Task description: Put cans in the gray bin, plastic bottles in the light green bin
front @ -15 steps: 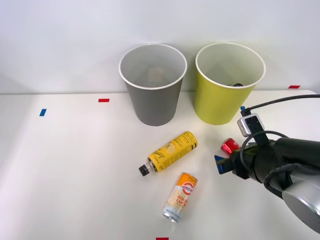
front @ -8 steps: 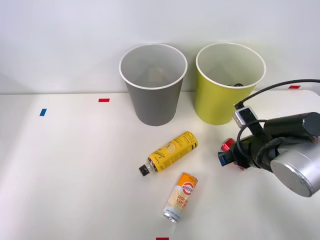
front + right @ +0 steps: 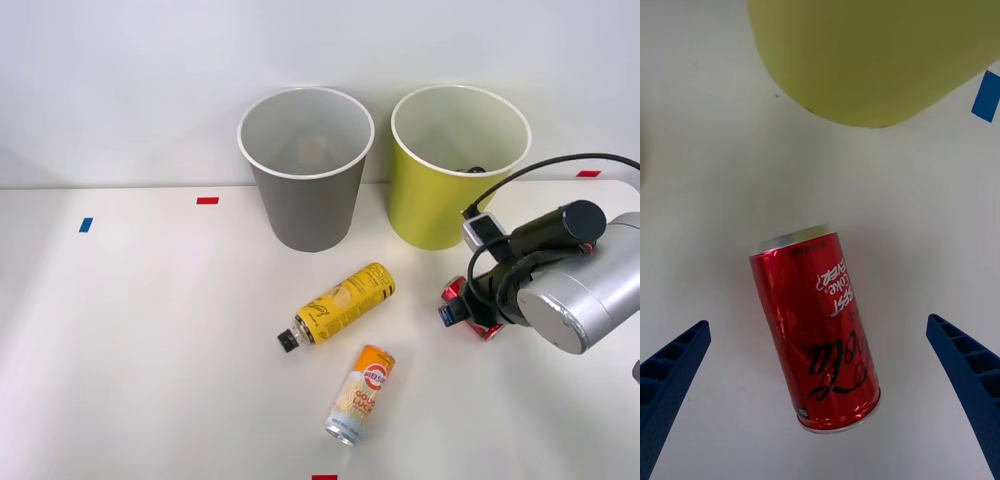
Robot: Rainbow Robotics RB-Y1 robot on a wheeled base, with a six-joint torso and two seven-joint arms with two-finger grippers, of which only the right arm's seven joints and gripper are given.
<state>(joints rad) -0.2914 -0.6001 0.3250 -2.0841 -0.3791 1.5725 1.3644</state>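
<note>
silver rounded arm segment (image 3: 590,290), black wrist, looping black cables; pincer (image 3: 820,397) fingers (image 3: 670,375) blue, ribbed.

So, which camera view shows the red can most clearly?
The right wrist view: the red can lies whole on the table between the open blue fingers. In the front view the right gripper hides most of it, leaving red slivers.

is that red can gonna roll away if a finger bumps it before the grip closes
Probably: the red can lies on its side on the smooth table. Its glossy metal likely slips, and the open right gripper has fingers well clear of it.
</note>
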